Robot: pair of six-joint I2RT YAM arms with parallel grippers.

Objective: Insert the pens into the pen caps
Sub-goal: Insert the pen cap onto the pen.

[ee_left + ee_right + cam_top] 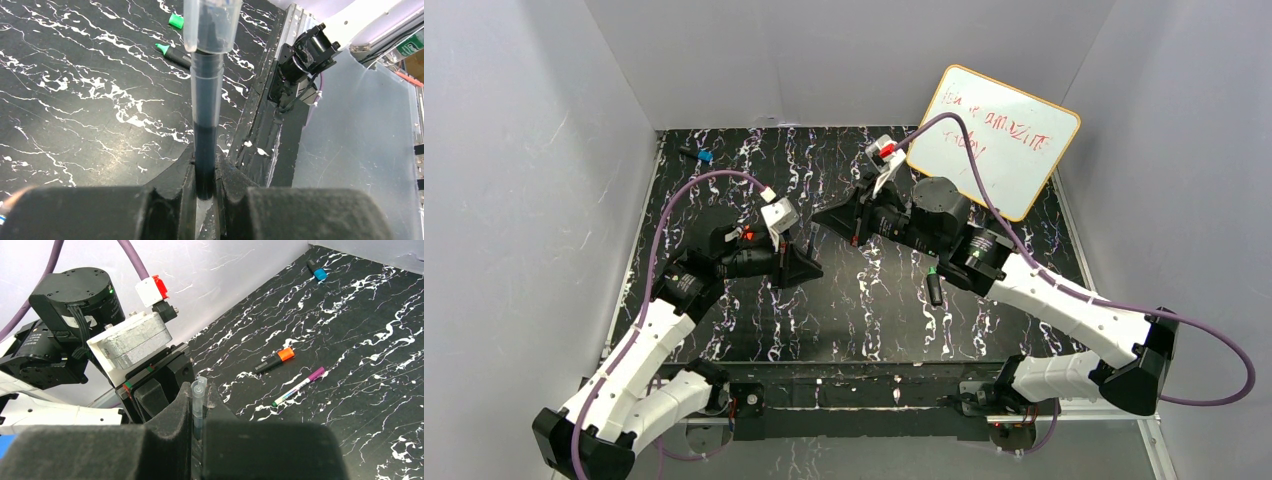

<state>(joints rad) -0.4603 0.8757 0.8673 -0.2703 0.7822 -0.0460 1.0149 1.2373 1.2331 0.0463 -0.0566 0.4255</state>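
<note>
My left gripper [205, 162] is shut on the lower end of a slim dark pen [206, 125]. The pen's far end sits inside a clear pen cap [210, 25]. My right gripper [199, 392] is shut on that clear cap [199, 385], with the left gripper's fingers just behind it. In the top view the two grippers, left [809, 265] and right [829, 215], meet nose to nose above the middle of the table. A black marker with a bare green tip [172, 53] lies on the table, and a loose green cap [176, 21] lies close to it.
An orange-capped black marker [275, 360] and a white pen with a purple cap [298, 386] lie on the marbled table. A blue-capped marker [316, 271] lies at the far left corner. A whiteboard [1004, 140] leans at the back right. White walls enclose the table.
</note>
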